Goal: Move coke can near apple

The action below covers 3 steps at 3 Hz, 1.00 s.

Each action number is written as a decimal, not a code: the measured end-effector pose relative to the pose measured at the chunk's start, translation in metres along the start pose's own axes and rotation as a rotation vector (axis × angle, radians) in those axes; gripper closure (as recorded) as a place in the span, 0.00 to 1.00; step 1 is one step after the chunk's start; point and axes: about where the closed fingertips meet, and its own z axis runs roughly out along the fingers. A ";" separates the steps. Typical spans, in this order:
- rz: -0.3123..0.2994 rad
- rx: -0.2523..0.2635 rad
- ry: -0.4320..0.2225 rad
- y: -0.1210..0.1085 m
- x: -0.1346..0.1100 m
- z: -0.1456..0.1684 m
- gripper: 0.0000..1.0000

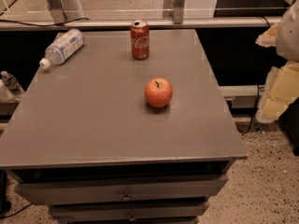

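- A grey flat-topped surface (pixel 93 125) fills most of the view. It stands on a pale speckled floor (pixel 268 185), with a light rail (pixel 233 22) running behind its far edge.
- Below the front edge of the surface is a stack of grey drawers (pixel 177 186), each with a small knob in the middle.
- The pincer (pixel 279 90) shows as a blurred cream and pale-grey shape at the far right border of the view, off the right side of the surface and partly cut by the frame.
- I cannot tell how far open the pincer is; it has hold of nothing that can be seen, and it touches none of the things on the surface.
- A dark cable (pixel 255 118) hangs just left of the pincer, beyond the right edge of the surface.
- The apple (pixel 158 92) is the nearest thing to the pincer. It sits a little right of the middle of the surface, stem up, red-orange, with a small shadow under it.
- The coke can (pixel 139 40) stands upright near the far edge, behind the apple and slightly to its left, with its silver top showing. Bare surface lies between the two, so they are apart and not touching.
- A clear plastic water bottle (pixel 62 48) lies on its side at the far left corner, white cap pointing toward the left edge, well apart from can and apple.
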 end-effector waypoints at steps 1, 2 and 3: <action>0.000 0.000 0.000 0.000 0.000 0.000 0.00; 0.034 0.072 -0.001 -0.011 0.013 -0.007 0.00; 0.065 0.164 -0.034 -0.043 0.028 -0.004 0.00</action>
